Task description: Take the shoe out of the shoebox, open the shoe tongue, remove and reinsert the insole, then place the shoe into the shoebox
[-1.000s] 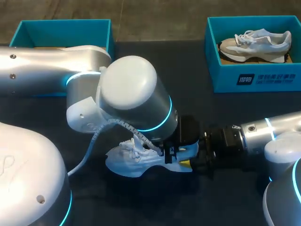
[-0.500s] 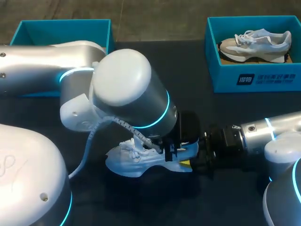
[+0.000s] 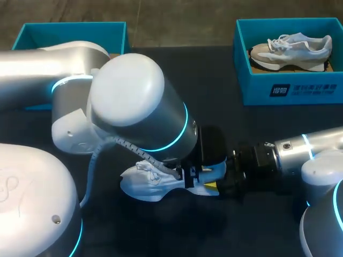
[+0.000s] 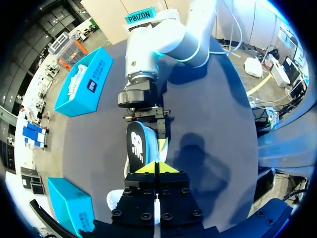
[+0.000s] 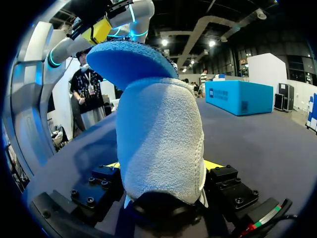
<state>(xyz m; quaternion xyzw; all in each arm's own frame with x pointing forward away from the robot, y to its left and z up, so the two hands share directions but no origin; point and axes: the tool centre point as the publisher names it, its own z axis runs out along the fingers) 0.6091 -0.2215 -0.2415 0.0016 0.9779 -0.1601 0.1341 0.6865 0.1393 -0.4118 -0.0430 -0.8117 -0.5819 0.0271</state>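
1. Shoe: white, out on the dark table, well apart from the right box, on its near-left side. It was heel toward that box and toe away.
2. Right claw: it came in low on the near side of the right box. The fingers were spread wide on the fuzzy heel, one on each flank, both touching. It had a firm hold on the shoe.
3. Insole: blue underneath, dark on top. It was lifted out at the heel end, the end nearer the right box, and arched up over the heel collar.
4. Left claw: it was over the shoe, at the end nearer the right box. The yellow tips were drawn together until they nearly met. Whether they pinched the insole's raised end or were clear of it was too hard to make out.
5. The left arm's big joint covered most of the shoe's middle from above, so I could not see the tongue or laces clearly.
6. Right box: blue, open-topped, with a second shoe lying in it on its side.
7. Left box: also blue and open. It stood well apart from the right box, level with it along the far edge and partly behind my left arm.
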